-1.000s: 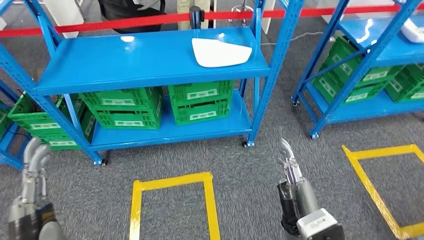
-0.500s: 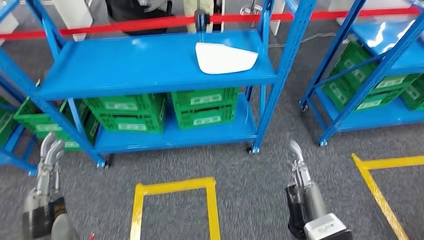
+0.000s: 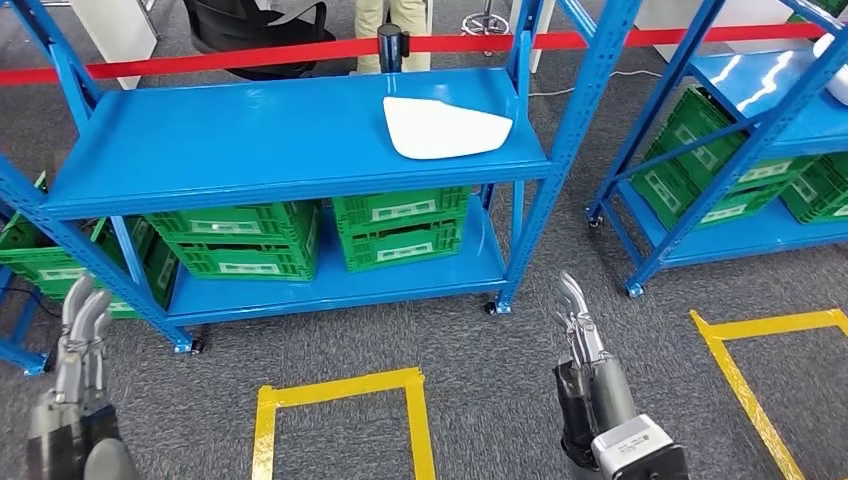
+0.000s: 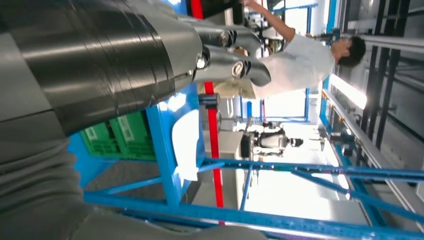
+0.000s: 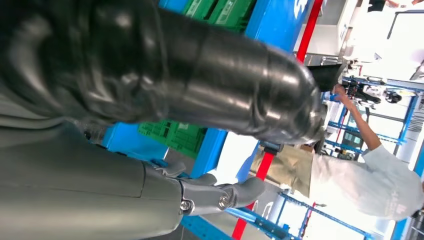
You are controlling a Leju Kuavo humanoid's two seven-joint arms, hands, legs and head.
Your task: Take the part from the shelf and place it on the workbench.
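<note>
Right hand (image 3: 578, 325) hangs low at the near right, fingers straight and apart, holding nothing; left hand (image 3: 80, 330) at the near left, just as released; the whole view has swayed a little since a second ago, so the robot is stepping forward and the shelf (image 3: 250, 140) sits slightly nearer ahead; the white part (image 3: 440, 126) lies flat on the top deck, far right end, untouched and well beyond reach; green crates (image 3: 400, 228) below, a red barrier tape (image 3: 200, 58) behind, a person beyond; the blue upright (image 3: 560, 150) beside the part may crowd the reach
</note>
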